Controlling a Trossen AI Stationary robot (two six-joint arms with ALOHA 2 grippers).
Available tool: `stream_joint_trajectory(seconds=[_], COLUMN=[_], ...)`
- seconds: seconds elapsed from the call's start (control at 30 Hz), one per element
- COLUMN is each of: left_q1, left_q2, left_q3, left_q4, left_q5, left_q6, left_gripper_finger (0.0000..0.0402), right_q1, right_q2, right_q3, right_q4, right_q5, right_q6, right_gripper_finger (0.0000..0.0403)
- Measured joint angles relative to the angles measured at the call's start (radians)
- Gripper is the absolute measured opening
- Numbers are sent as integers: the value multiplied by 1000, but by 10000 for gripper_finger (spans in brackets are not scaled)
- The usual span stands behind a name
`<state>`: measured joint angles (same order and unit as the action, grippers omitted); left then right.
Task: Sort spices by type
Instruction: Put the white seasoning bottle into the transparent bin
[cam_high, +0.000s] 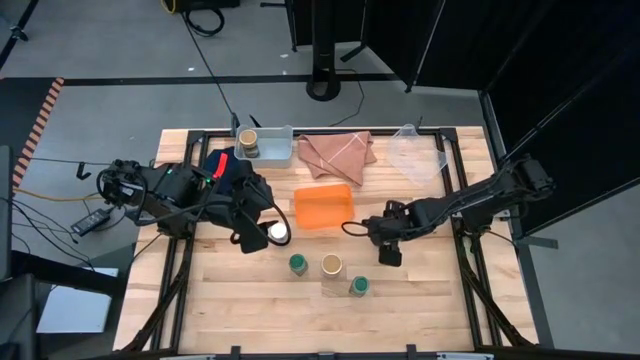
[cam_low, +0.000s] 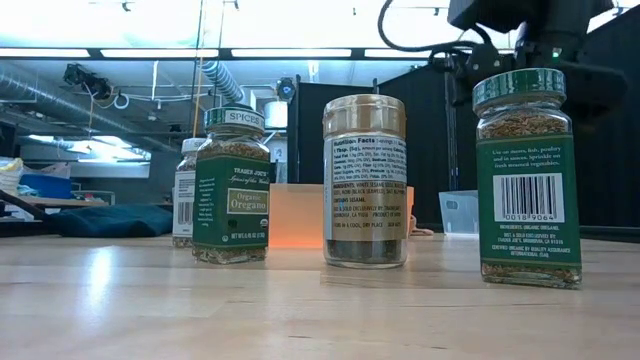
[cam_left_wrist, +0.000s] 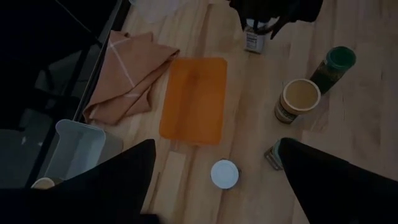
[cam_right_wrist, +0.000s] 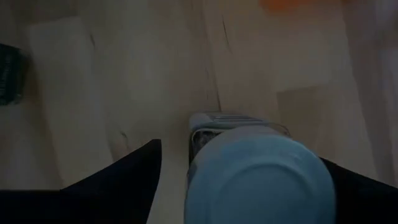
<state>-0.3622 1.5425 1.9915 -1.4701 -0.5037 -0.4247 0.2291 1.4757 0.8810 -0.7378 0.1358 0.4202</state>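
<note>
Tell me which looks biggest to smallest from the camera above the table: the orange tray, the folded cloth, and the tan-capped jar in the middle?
1. Folded cloth and orange tray: nearly alike from above; the cloth spreads slightly wider, so I won't rank them firmly.
2. Tan-capped jar: clearly smallest, only a little round cap.

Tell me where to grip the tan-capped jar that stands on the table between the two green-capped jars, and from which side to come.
Grip the tan-capped jar around its cap, coming straight down from above. It stands upright and is round, so the cap faces up and any finger angle fits. One green-capped jar and a second green-capped jar stand close beside it, so a sideways approach looks crowded.
</note>
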Motion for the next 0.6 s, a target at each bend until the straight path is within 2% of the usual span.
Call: stream_joint_trajectory(seconds=[0.13,0.33,0.6], left_q1=[0,0,0], left_q2=[0,0,0], left_q3=[0,0,0], left_q4=[1,2,10], left_q5=[0,-1,-4], left_q6=[0,-6,-7], left_gripper_finger=[348,348,348], right_q1=[0,0,-1], right_q2=[29,54,47], right_q3=[0,3,2], right_q4=[1,-7,-11], right_q5=[1,-6,-50], right_q6=[8,7,0], right_gripper_finger=[274,201,201])
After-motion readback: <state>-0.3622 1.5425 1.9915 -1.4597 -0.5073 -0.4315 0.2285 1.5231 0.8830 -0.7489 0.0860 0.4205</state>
